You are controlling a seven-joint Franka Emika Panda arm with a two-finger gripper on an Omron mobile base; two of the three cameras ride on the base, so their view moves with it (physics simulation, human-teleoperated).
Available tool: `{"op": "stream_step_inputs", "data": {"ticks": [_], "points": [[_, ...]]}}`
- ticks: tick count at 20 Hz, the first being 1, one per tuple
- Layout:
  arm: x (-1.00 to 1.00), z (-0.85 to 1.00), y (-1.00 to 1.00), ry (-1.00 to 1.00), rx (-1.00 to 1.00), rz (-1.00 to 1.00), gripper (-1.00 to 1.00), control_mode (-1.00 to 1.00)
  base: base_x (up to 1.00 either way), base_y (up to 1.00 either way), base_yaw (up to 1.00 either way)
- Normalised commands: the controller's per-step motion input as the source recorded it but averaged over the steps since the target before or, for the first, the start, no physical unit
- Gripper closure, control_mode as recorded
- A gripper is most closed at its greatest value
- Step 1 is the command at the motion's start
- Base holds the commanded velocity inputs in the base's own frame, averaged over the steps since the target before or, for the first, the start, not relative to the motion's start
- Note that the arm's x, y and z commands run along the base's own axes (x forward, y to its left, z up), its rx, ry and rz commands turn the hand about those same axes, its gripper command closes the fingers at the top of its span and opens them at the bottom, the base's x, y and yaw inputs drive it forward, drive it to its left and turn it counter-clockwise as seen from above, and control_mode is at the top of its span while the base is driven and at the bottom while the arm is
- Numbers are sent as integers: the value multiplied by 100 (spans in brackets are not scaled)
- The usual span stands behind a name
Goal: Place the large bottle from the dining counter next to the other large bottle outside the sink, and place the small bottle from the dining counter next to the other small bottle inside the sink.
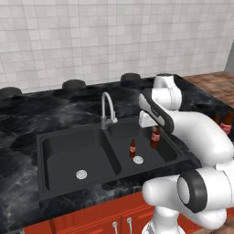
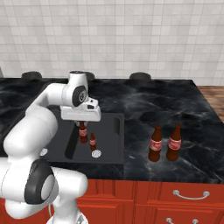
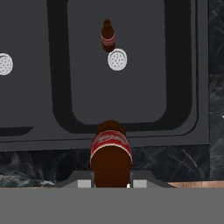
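1. Left base view: the white robot arm reaches over the black double-basin sink (image 1: pixel 68 155). Its gripper (image 1: pixel 155 135) is squeezed tight on a small brown bottle with a red label (image 1: pixel 155 138), held over the right basin. Another small brown bottle (image 1: pixel 133 148) stands upright in that basin, near the round silver drain (image 1: pixel 138 160). The curved silver tap (image 1: pixel 107 109) stands at the far edge, between the two basins.

2. Right base view: the held small bottle (image 2: pixel 82 132) hangs just left of the standing small bottle (image 2: pixel 92 142). Two large brown bottles with red labels (image 2: pixel 164 143) stand close together on the black marble counter (image 2: pixel 175 109), right of the sink (image 2: pixel 114 151). That part of the task looks done.

3. Hand view: the held bottle (image 3: pixel 111 154) sits between the finger tips, which grip it near its top. The other small bottle (image 3: pixel 107 36) stands apart from it, beside the drain (image 3: pixel 117 59).

4. The bottle is likely glass, so hard, smooth and slippery, and it could break if dropped. It looks light. Holding it round the body seems best.

5. The standing bottle could get knocked over, so the held one should go down gently beside it.
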Motion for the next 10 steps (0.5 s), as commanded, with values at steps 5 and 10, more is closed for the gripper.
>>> {"op": "stream_step_inputs", "data": {"ticks": [5,10], "points": [[65,-25,-4,1,0,-6,100,-100,0,0,0],[54,-33,-16,0,-1,-11,100,-100,0,0,0]]}}
